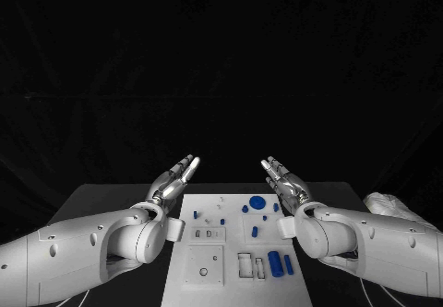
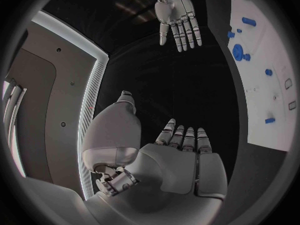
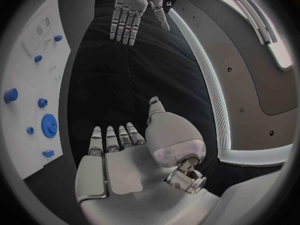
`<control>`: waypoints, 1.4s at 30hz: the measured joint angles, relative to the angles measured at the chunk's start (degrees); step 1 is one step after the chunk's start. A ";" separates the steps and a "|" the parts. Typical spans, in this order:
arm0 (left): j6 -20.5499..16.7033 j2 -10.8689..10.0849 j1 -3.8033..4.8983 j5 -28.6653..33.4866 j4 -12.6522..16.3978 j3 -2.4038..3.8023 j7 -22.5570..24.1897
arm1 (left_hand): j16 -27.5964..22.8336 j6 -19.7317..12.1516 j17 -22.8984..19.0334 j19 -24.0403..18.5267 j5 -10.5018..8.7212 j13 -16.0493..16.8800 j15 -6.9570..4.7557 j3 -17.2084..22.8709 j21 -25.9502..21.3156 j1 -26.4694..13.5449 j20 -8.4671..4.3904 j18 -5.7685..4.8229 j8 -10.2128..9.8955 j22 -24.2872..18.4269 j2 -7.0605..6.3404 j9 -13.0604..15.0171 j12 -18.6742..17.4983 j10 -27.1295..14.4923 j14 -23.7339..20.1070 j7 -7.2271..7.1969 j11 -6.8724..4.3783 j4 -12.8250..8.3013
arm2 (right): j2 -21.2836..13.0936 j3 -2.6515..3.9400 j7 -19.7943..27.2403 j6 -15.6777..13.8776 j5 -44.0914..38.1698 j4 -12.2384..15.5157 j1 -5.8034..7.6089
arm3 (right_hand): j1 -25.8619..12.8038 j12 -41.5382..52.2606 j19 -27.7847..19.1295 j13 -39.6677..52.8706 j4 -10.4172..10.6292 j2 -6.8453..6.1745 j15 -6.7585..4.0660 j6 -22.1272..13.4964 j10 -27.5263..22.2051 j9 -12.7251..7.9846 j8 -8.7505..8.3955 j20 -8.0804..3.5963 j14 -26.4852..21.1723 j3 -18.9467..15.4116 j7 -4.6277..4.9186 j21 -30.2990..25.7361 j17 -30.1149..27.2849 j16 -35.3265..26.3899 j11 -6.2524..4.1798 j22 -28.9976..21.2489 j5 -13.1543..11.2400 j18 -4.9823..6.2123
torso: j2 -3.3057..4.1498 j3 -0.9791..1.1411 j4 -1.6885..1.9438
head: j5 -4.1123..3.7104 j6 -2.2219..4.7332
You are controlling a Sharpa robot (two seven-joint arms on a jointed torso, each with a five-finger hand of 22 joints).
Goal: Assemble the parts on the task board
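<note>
The board (image 1: pixel 205 272) lies mid-table, between the arms; near its front edge lie two blue pegs (image 1: pixel 275 263); farther back, a blue gear (image 1: pixel 257 203) and smaller parts (image 1: pixel 255 231); above the far end, the left hand (image 1: pixel 173 180) and right hand (image 1: pixel 284 181) hover apart, fingers straight, holding nothing.

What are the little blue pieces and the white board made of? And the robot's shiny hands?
The blue pieces look like matte plastic: even colour, no glint. The white board seems smooth plastic too, though painted metal is possible. The left hand and right hand look like polished metal, with bright silver reflections.
</note>
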 measured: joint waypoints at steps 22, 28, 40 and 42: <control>12.40 -1.30 1.72 -6.99 0.21 -2.12 1.78 | 0.00 5.05 0.02 0.84 4.21 0.68 3.83 0.84 0.04 11.22 9.80 2.62 0.92 0.37 6.18 0.51 4.39 1.24 0.12 0.99 3.32 0.59 | -2.29 -2.98 -1.42 19.63 0.80 -0.42 1.91 | 7.15 7.61 5.95 1.89 -3.76 0.06 8.37 8.95 2.29 1.92 6.82 8.83 3.34 -0.03 4.24 4.06 3.35 4.10 9.01 2.43 4.25 -0.01 | 0.36 0.42 -0.36 | 0.96 -4.94; 12.98 -2.60 1.97 -12.52 1.11 -2.09 1.87 | 1.23 7.70 0.60 4.08 9.51 1.09 5.26 -0.45 2.52 17.16 12.60 2.63 1.70 1.47 9.22 0.72 8.44 1.87 1.55 1.54 5.14 0.41 | -3.93 -3.03 -1.45 20.37 -2.50 1.21 2.86 | 14.85 18.94 20.71 4.70 -8.48 0.20 9.60 16.68 7.32 4.20 13.41 10.14 16.06 5.35 6.38 12.72 9.23 14.25 9.76 6.46 12.24 -0.01 | 1.14 0.49 -0.32 | 1.06 -6.94; 13.18 -7.41 2.96 -20.45 4.53 -2.00 1.86 | 8.56 14.74 2.48 15.25 21.34 1.85 7.69 -2.98 8.55 29.77 15.50 2.62 4.59 3.28 13.95 1.45 17.26 3.49 12.15 4.90 6.03 0.24 | -5.75 -2.99 -8.02 20.38 -26.24 2.61 9.74 | 24.82 36.77 44.17 7.75 -14.51 -2.65 8.61 26.15 23.70 5.93 21.15 8.58 44.80 14.61 7.96 30.25 14.10 26.83 13.25 15.26 5.46 -0.04 | 3.03 0.29 -0.58 | 1.69 -10.07; 13.18 -7.70 3.12 -21.12 4.78 -2.00 1.86 | 9.56 16.13 2.66 15.88 23.23 1.89 7.89 -2.98 8.76 31.31 15.61 2.62 5.25 3.28 14.54 1.60 18.32 3.69 13.44 5.64 5.97 0.24 | -5.66 -2.99 -10.74 20.47 -31.97 2.48 11.09 | 22.80 38.68 49.16 7.73 -12.38 -4.77 7.80 27.72 27.26 5.78 21.30 8.41 51.54 13.31 7.89 33.48 15.15 29.41 13.53 16.93 -2.76 0.18 | 3.38 0.25 -0.41 | 1.85 -10.35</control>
